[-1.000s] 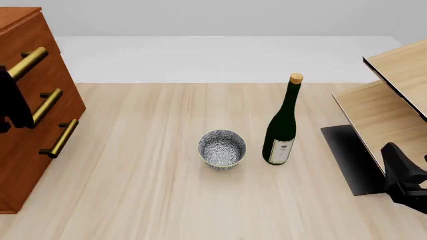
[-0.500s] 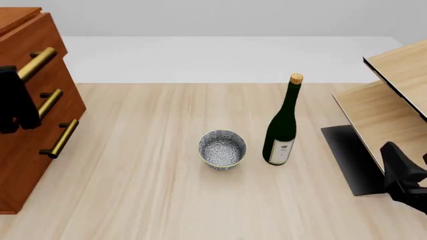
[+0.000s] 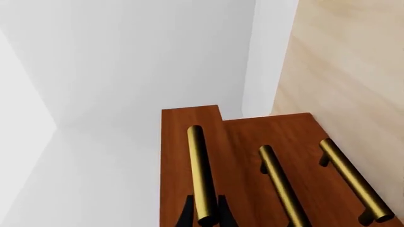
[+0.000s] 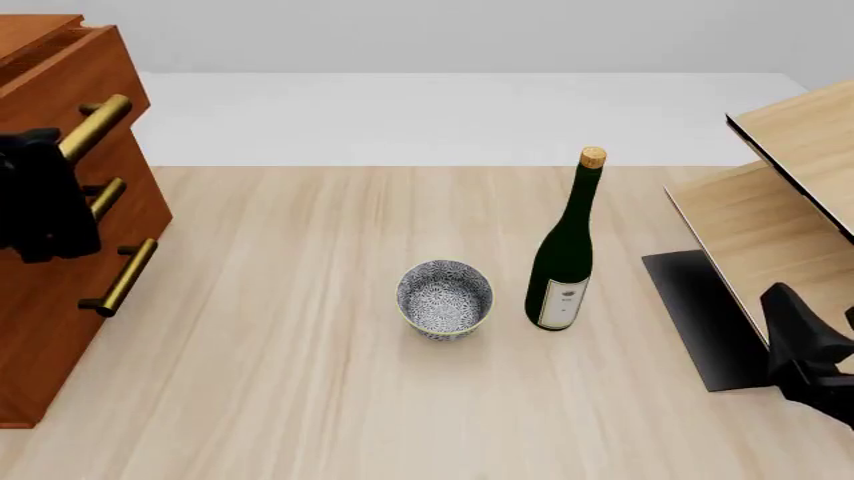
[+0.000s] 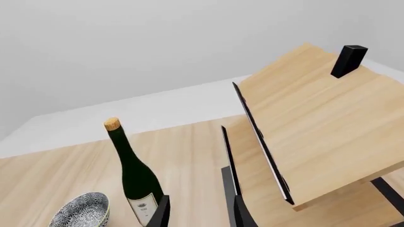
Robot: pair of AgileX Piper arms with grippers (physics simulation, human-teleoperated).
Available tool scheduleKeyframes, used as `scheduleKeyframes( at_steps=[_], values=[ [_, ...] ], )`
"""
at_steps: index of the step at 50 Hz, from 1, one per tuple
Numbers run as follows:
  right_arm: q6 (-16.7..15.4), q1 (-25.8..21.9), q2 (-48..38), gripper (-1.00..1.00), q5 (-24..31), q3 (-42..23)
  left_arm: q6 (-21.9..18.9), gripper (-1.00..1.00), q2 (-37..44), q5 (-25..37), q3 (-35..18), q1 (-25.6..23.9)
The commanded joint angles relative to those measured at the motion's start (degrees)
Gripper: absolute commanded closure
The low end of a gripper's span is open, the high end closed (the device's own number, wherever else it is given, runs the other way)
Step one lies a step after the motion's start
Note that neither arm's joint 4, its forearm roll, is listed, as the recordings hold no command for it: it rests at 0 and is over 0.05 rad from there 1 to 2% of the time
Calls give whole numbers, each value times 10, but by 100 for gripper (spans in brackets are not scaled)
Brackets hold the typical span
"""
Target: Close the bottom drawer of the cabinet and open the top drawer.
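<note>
Cabinet stands at the 9 o'clock edge of the tabletop in the front view, its three brass handles facing toward 3 o'clock. The top drawer juts out a little past the two drawers beneath it; the bottom drawer sits flush with the middle one. Coming in from 9 o'clock, the left tool is raised to the height of the top handle, and the left wrist view shows its dark fingers on either side of that bar near its end, clamped on it.

The right tool rests low near 4 o'clock, beside the pale shelf unit, well apart from the cabinet. Its wrist view shows the two fingers spread with nothing between them, aimed past a green wine bottle and a patterned bowl that stand near the middle of the tabletop, just beside each other.
</note>
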State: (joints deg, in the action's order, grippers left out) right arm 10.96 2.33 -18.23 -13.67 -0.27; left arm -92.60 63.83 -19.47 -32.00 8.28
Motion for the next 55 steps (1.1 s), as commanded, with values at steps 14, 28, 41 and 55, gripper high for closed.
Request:
scheduleKeyframes(
  at_steps=[14,28,41,55],
  values=[
    [1,1,-1,-100,-1,0,2,100,15,-21,-38,-44],
    [0,2,-2,-100,-2,0,6,100,19,-22,-40,-49],
    [1,2,-1,-100,-1,0,8,100,28,-24,-42,-51],
    [2,2,-4,-100,-3,0,15,100,30,-12,-48,-52]
  ],
)
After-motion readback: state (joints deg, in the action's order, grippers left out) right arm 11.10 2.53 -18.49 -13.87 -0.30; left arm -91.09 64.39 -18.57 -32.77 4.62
